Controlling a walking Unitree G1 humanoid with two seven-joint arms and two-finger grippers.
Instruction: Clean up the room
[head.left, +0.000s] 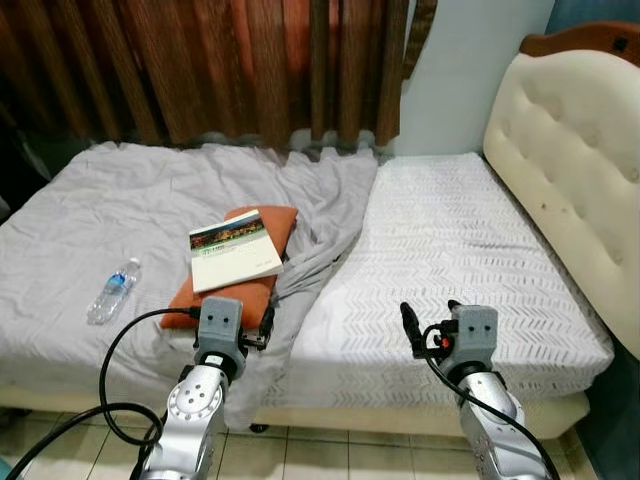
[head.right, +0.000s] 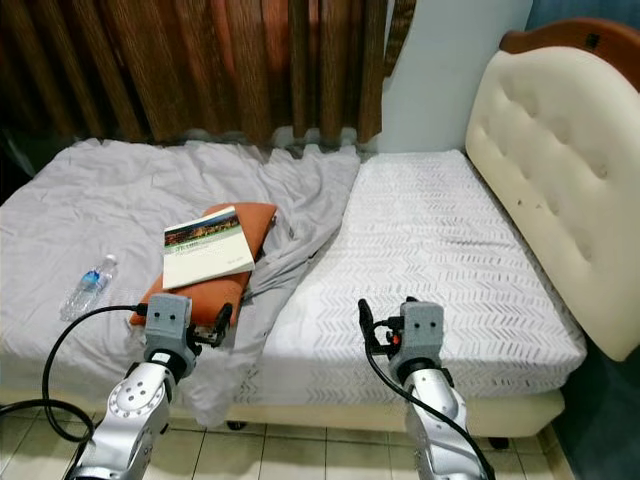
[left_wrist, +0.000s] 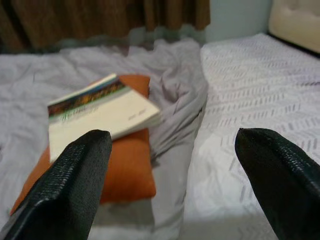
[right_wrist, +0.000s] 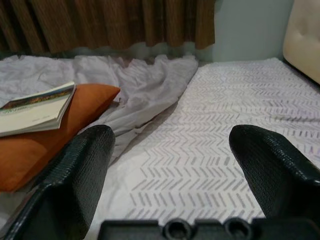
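A book (head.left: 234, 250) with a white and green cover lies on an orange pillow (head.left: 226, 293) on the bed. To its left, a clear water bottle (head.left: 113, 291) lies on the crumpled grey blanket (head.left: 150, 190). My left gripper (head.left: 236, 333) hovers at the bed's front edge, just in front of the pillow. In the left wrist view it is open (left_wrist: 170, 165), with the book (left_wrist: 100, 110) ahead of it. My right gripper (head.left: 430, 322) is held over the front of the white patterned sheet (head.left: 450, 240). It is open too (right_wrist: 170, 160) and holds nothing.
A cream padded headboard (head.left: 580, 150) rises along the bed's right side. Brown curtains (head.left: 200, 70) hang behind the bed. The grey blanket spills over the front edge toward the tiled floor (head.left: 330, 455). A black cable (head.left: 110, 370) loops beside my left arm.
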